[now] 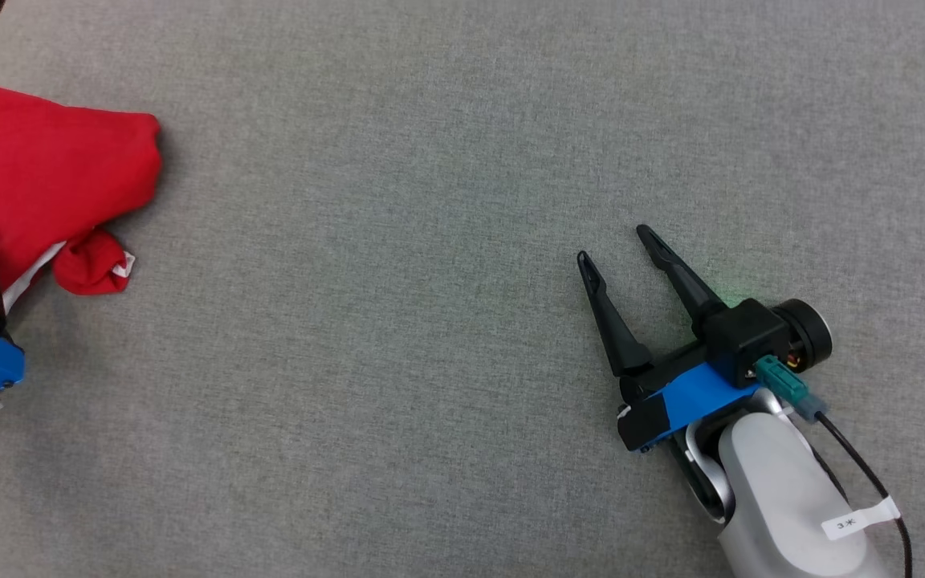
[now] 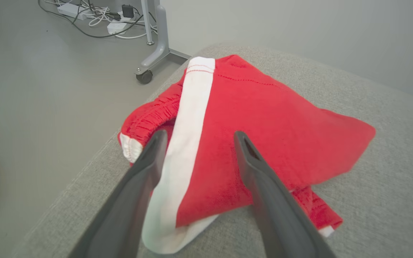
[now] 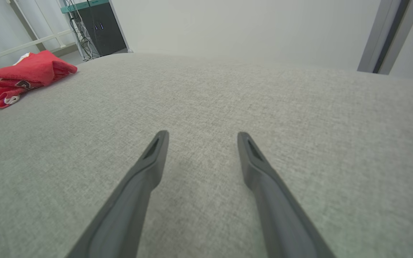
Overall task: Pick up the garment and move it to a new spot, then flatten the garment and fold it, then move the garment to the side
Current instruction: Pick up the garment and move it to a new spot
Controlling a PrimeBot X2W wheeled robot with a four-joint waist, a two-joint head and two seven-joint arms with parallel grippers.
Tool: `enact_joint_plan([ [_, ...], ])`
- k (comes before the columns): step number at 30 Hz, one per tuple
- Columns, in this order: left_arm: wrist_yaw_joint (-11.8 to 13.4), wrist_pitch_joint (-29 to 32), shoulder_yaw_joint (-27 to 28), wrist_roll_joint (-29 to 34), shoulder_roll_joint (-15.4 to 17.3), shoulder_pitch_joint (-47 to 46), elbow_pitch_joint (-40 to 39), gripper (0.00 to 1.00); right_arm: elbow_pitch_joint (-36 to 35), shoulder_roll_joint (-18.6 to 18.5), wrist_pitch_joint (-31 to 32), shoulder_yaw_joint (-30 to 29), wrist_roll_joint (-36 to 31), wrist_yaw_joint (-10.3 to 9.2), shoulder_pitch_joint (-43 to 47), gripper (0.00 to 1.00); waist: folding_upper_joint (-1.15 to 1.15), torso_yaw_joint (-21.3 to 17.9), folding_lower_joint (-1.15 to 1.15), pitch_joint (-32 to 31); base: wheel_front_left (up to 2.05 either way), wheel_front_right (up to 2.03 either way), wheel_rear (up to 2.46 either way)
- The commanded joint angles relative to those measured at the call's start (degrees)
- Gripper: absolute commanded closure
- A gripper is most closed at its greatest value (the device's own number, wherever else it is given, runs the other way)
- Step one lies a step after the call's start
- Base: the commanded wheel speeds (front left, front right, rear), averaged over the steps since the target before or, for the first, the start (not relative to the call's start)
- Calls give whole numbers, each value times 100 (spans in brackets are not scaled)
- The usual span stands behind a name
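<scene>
- At the left edge of the grey desk (image 1: 430,321) we note the red garment (image 1: 53,177) with its white stripe, lying bunched; the head view cuts off its left part.
- Left end effector (image 2: 200,135): jaws wide apart and empty, poised over the garment. We cannot tell whether the tips touch the cloth.
- Right end effector (image 1: 614,244): jaws spread, gripping nothing, above bare desk and well apart from the garment.
</scene>
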Motion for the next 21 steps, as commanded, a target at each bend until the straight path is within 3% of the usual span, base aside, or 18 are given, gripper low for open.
enact_joint_plan([
  [1,14,22,-68,-81,84,-123,45,0,149,-113,24,-103,-37,-10,48,0,0,-5,-1,59,0,0,0],
  [8,14,284,-727,-756,237,-260,242,0,109,-146,40,-273,-138,-12,117,0,0,-88,-1,260,0,0,0],
  [9,14,266,-798,-821,238,-265,267,22,102,-149,41,-278,-137,-12,128,0,0,-93,-1,265,0,0,0],
  [11,14,260,-963,-940,218,-272,299,100,92,-149,41,-289,-123,-12,142,0,0,-94,-1,258,0,0,0],
  [21,14,-414,-1700,-825,615,-585,-114,100,52,-111,31,-260,90,-11,168,0,0,-83,-1,-89,0,0,0],
])
